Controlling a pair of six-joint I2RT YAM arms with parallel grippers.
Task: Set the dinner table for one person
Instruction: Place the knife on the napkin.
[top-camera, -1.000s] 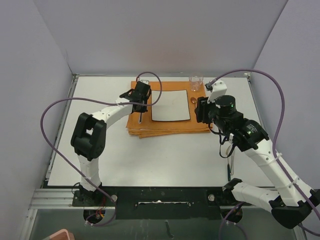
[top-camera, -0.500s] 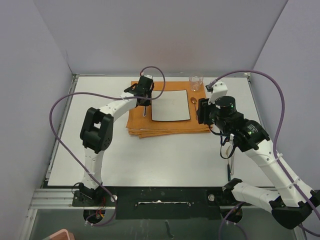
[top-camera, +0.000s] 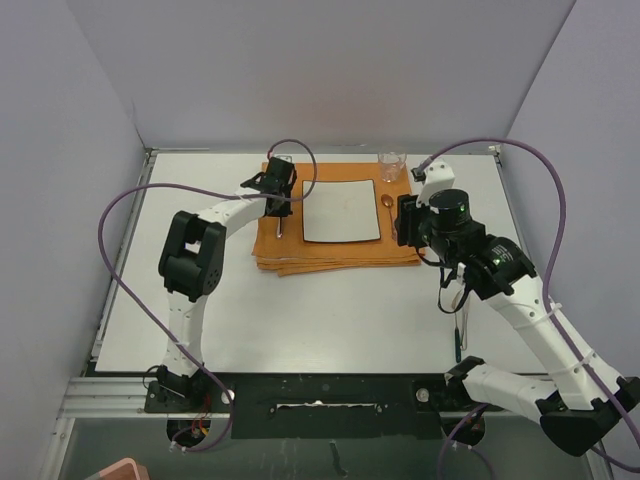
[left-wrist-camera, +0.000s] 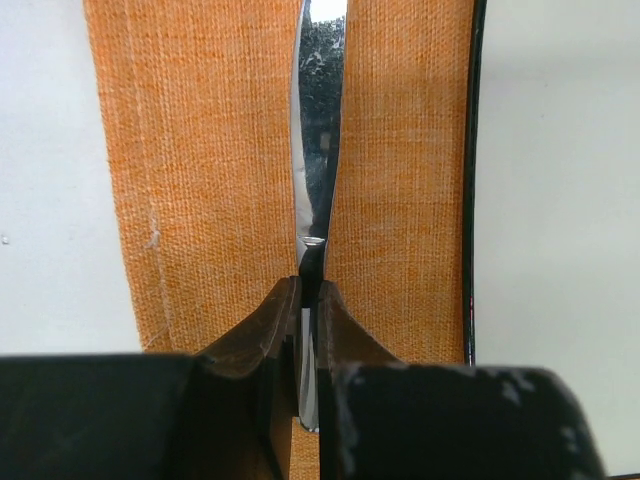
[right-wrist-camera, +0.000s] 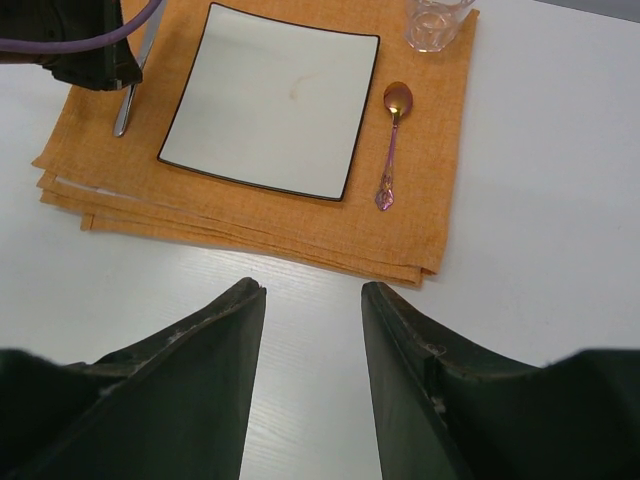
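The dinner table (top-camera: 330, 310) is a large white tabletop. On it lies a folded orange cloth (top-camera: 300, 255) bearing a square white plate (top-camera: 341, 211), a coppery spoon (top-camera: 388, 202) to the plate's right and a clear glass (top-camera: 391, 165). My left gripper (top-camera: 278, 186) is shut on a silver utensil (top-camera: 279, 224) over the cloth strip left of the plate. In the left wrist view the fingers (left-wrist-camera: 275, 320) pinch the thin metal utensil (left-wrist-camera: 318, 150) edge-on. My right gripper (right-wrist-camera: 312, 290) is open and empty, over bare table in front of the cloth (right-wrist-camera: 430, 200).
The right wrist view shows the plate (right-wrist-camera: 270, 100), spoon (right-wrist-camera: 392, 140), glass (right-wrist-camera: 437, 20) and silver utensil (right-wrist-camera: 128, 100). A thin dark object (top-camera: 458, 340) lies on the table near the right arm. Grey walls enclose the table on three sides.
My left gripper with the utensil moved toward the back and right, then shifted slightly left beside the plate; its elbow swung in. The right arm has hardly moved.
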